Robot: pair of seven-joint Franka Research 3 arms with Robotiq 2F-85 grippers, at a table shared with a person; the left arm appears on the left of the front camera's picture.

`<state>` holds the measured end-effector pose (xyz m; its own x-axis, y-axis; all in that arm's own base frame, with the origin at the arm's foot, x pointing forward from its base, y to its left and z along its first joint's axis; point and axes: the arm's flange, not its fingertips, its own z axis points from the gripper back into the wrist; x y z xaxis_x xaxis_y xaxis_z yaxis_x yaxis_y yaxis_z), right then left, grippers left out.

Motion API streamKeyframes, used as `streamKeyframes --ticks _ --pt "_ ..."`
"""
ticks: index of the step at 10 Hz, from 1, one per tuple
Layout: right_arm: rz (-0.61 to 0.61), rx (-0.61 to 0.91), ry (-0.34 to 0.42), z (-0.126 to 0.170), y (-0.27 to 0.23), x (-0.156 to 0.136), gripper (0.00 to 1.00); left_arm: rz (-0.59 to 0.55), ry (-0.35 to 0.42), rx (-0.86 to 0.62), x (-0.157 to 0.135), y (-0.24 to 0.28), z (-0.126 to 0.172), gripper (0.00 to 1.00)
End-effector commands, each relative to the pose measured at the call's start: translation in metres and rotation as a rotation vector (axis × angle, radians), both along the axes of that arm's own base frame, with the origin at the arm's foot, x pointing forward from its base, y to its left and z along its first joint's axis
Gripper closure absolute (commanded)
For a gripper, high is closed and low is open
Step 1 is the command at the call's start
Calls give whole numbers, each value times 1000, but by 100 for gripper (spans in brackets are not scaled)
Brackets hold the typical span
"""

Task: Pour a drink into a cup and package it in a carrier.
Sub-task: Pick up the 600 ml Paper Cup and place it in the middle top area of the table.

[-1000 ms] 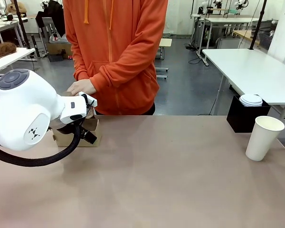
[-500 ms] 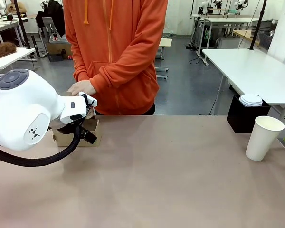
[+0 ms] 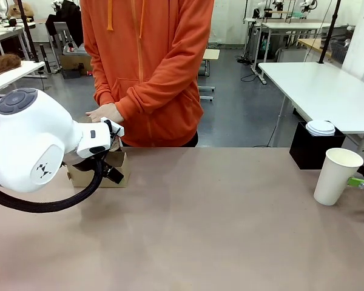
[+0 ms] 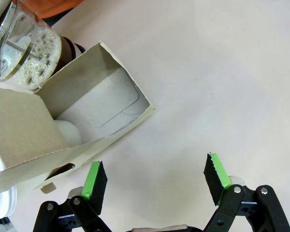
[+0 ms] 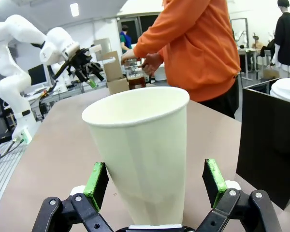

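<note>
Right gripper (image 5: 155, 181) — pads spread wide | cup (image 5: 140, 140) upright between them, long axis vertical | left gripper (image 4: 154, 176) well apart — also spread

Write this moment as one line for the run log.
left gripper: open, over table beside carrier | right gripper: open, flanking upright cup, not gripping | person's hands: at glass jug next to carrier
</note>
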<state>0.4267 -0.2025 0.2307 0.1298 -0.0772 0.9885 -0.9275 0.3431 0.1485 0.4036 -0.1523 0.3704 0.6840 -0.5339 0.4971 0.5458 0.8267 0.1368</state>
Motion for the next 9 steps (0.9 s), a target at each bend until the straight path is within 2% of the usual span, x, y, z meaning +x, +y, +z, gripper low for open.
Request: streamKeyframes --ticks 1,9 --pt "3 -30 5 -1 15 -2 0 0 0 -2 0 0 0 0" --pt "31 -35 17 -9 62 10 0 0 0 -2 0 0 0 0"
